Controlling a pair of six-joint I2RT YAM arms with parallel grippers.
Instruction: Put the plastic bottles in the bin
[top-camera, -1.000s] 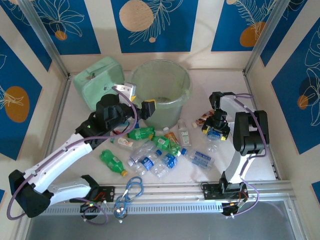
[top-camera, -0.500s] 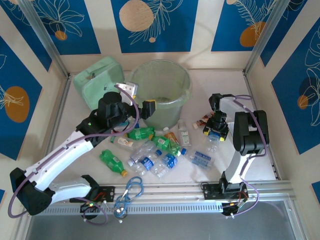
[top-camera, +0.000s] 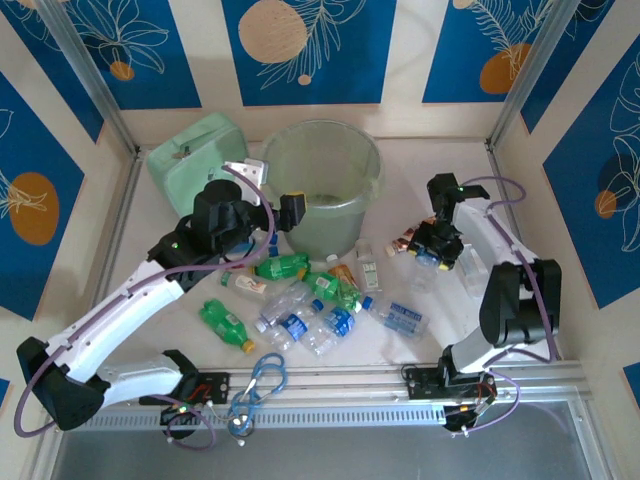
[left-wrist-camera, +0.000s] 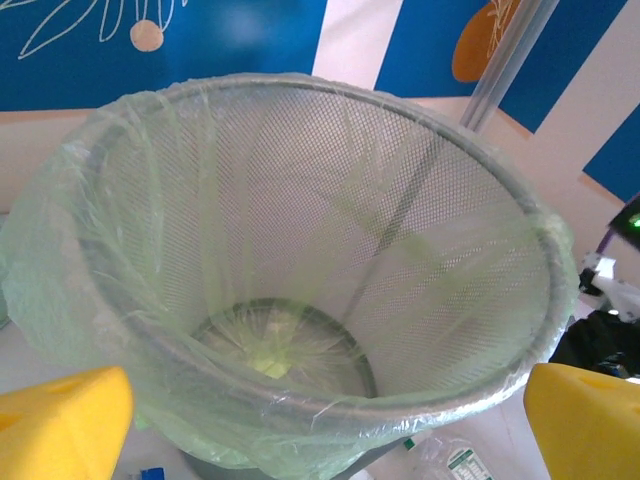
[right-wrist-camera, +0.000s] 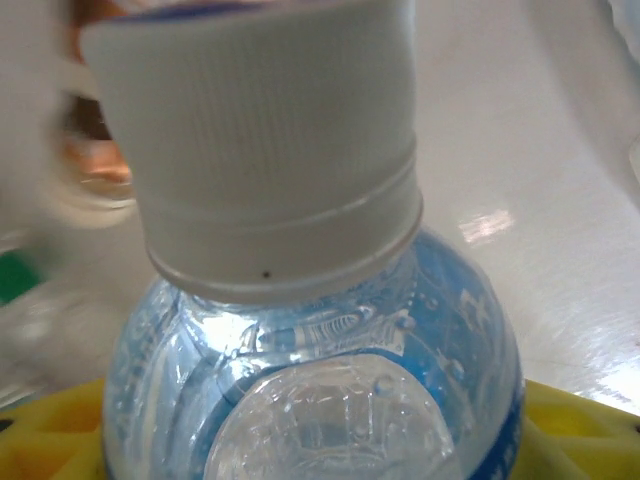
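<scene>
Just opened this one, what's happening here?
Two arms are clearing plastic bottles into the bin. The right pincer is closed on a clear bottle with a blue label and white cap, to the right of the bin. The left pincer hangs open at the bin's near rim, holding nothing. The bin looks empty, and the other bottles lie heaped on the table in front of it.

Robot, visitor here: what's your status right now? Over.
Left tool open, empty, over the bin's near rim. Right tool closed on a clear blue-labelled bottle. Other bottles lying on the table. Left arm may crowd the drop.
</scene>
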